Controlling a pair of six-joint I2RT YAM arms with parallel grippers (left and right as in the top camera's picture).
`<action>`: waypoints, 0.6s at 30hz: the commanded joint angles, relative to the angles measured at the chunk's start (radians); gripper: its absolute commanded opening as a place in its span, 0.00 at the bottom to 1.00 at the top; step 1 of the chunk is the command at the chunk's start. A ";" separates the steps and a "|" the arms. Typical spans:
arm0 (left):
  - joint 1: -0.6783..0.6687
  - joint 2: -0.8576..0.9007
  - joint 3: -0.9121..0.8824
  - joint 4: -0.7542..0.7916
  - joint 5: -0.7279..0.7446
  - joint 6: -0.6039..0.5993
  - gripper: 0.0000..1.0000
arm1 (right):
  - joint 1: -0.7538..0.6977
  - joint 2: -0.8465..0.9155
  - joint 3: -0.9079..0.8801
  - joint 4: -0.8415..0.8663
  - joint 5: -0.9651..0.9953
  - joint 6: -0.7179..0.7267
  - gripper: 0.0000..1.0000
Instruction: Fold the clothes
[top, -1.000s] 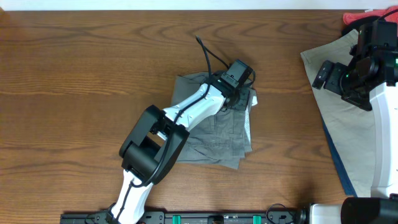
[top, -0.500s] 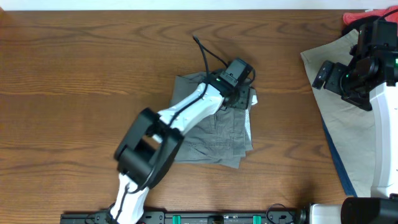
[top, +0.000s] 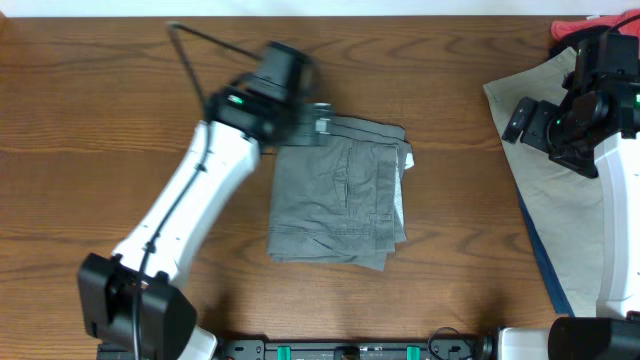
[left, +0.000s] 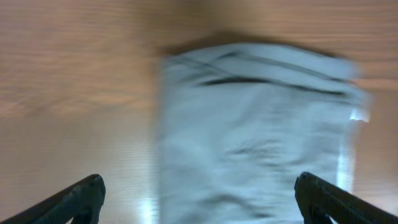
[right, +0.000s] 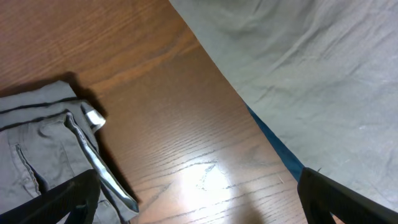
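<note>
1. The left gripper (left: 199, 202) hangs with its fingers spread wide and nothing between them, high above the upper left corner of the grey shorts (top: 340, 195). Both its views are blurred, so we judge that it moves fast. If it dips at such speed, a finger can hook the waistband and drag the top layer open.
2. The grey shorts lie folded in a compact rectangle in the middle of the table (top: 100, 100). At their right edge the layers do not match, and a pale label (right: 94, 118) sticks out. We think a careless push there can undo the fold.
3. The right gripper (right: 199, 202) is also released and empty. It is above bare wood between the grey shorts and the khaki shorts (top: 565, 190).
4. The khaki shorts lie spread at the right side, partly under the right arm, with a blue strip (top: 540, 262) below them. A deep pinch can take both together.
5. A red piece (top: 572, 28) is in the far corner, mostly hidden.
</note>
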 joint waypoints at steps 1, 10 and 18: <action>0.134 0.031 -0.030 -0.042 0.018 0.072 0.98 | -0.003 0.005 0.001 -0.001 0.001 0.013 0.99; 0.349 0.147 -0.180 -0.012 0.356 0.217 0.98 | -0.003 0.005 0.001 -0.001 0.001 0.013 0.99; 0.331 0.243 -0.248 -0.004 0.566 0.349 0.98 | -0.003 0.005 0.001 -0.001 0.001 0.013 0.99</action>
